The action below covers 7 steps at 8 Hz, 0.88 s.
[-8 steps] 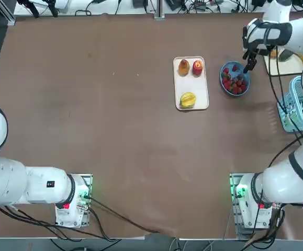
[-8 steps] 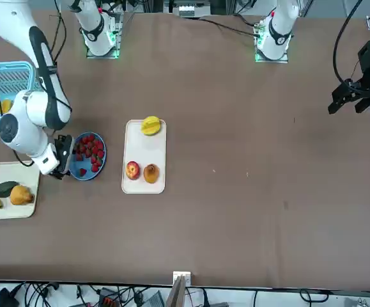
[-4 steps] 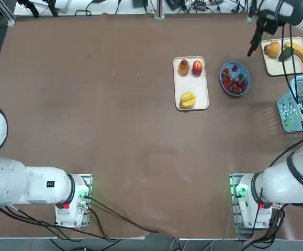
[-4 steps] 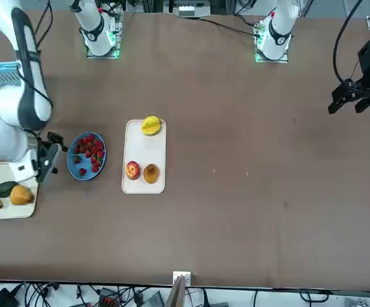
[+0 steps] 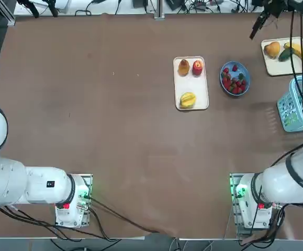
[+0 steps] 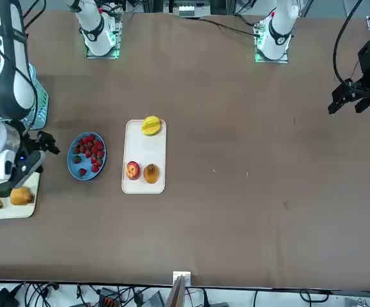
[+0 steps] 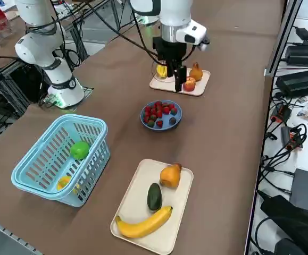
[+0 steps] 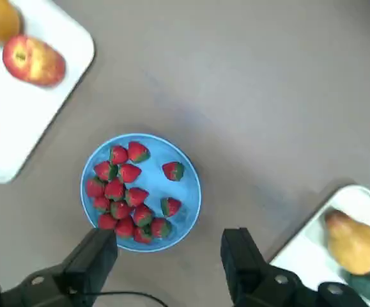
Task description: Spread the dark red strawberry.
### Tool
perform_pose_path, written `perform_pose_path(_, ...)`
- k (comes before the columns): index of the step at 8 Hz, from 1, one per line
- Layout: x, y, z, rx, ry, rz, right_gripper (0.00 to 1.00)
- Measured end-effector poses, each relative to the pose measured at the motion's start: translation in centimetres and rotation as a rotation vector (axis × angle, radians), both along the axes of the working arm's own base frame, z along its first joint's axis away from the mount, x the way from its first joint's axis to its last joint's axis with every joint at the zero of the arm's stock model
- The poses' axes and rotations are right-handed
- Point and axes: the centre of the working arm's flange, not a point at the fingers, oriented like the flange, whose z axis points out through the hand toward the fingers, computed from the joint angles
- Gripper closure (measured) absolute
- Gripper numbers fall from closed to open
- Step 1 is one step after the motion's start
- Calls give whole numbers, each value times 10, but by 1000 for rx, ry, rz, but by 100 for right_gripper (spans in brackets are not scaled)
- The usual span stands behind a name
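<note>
Top view, left to right across the brown desk (image 5: 125,136). First, a white tray (image 5: 199,86). On its far half, a brown pear (image 5: 183,67) at left and a red-yellow apple (image 5: 197,67) at right, just beside each other. Nearer the robot's bases, on the same tray, a ribbed yellow fruit (image 5: 188,100).

Next, just beside that tray, a round blue bowl (image 8: 186,220). The dark red strawberries (image 8: 126,192) lie inside it, green tops showing on many; most bunch together, touching, while two sit a little apart from the bunch.

Right pincer (image 8: 172,238) hangs over the far side of the desk, beyond the bowl, its two fingers spread wide.

Farther right, a cream tray (image 7: 143,178): an orange-brown pear (image 5: 272,49), a dark green avocado (image 5: 285,54), then a banana (image 5: 300,52).

Nearer the bases than this tray, a light blue basket (image 7: 42,159) holding a green fruit (image 7: 80,150) and something yellow (image 7: 64,182), partly hidden by the basket wall.
</note>
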Motion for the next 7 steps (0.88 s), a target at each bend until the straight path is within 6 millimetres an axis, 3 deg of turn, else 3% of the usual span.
perform_pose_path(3, -14, 3, 53, -1, -33, -245, 0)
perform_pose_path(7, -65, 2, 141, -8, -28, -529, 0)
